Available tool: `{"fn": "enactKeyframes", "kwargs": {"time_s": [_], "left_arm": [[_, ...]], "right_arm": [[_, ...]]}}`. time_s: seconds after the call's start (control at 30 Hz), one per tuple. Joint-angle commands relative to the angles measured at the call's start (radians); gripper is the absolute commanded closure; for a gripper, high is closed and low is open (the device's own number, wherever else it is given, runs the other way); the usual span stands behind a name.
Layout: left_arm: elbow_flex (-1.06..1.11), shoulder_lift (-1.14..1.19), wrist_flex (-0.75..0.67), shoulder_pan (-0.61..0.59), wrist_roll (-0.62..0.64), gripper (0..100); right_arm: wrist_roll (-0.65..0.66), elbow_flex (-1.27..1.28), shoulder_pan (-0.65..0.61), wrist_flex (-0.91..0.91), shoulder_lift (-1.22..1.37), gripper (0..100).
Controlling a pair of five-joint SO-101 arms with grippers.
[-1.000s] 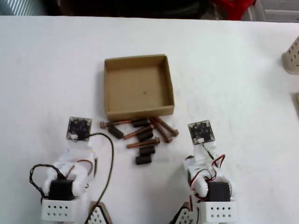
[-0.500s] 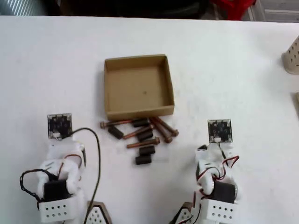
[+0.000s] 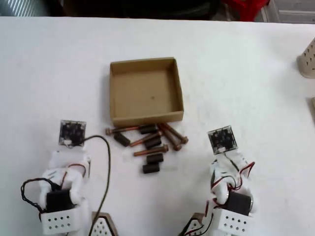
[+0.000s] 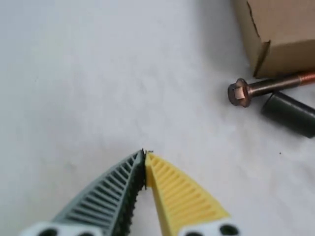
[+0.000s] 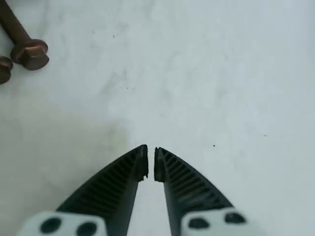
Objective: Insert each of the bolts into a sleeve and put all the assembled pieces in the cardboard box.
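Left gripper and right gripper hang over the bench, jaws clenched empty. Bolts and sleeves crowd the near wall of the cardboard box; a beige piece, perhaps perforated, sits far right.

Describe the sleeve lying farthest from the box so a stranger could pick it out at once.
Start at the cardboard box mid-table; copper bolts and black sleeves lie along its wall nearest the arms. The wanted sleeve is the outermost piece, farthest from the box, with another sleeve between it and the nearest bolt.
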Motion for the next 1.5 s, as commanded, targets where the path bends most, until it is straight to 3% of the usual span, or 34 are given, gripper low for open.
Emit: {"fn": "enactKeyframes", "kwargs": {"time_s": [0.0, 0.2, 0.3, 0.6, 0.87, 1.17, 1.47], "left_arm": [[-0.028, -0.002, 0.015, 0.008, -0.054, 98], [-0.046, 0.001, 0.031, -0.050, -0.052, 94], [-0.049, 0.001, 0.040, -0.062, -0.015, 89], [-0.060, 0.002, 0.041, -0.091, 0.003, 89], [-0.060, 0.002, 0.040, -0.096, 0.003, 89], [-0.051, 0.001, 0.037, -0.091, -0.005, 88], [-0.038, -0.004, 0.023, -0.090, -0.005, 88]], "right_arm": [[0.028, 0.000, -0.064, -0.018, -0.004, 98.1], [0.026, -0.058, -0.262, -0.035, 0.001, 98.1], [0.023, -0.086, -0.292, -0.038, 0.002, 98.1], [0.021, -0.206, -0.317, -0.031, 0.070, 93.2], [-0.064, -0.532, -0.467, -0.035, 0.595, 93.3], [-0.187, -0.970, -0.806, -0.038, 1.162, 93.3], [-0.192, -1.404, -0.990, -0.016, 1.739, 93.1]]}}
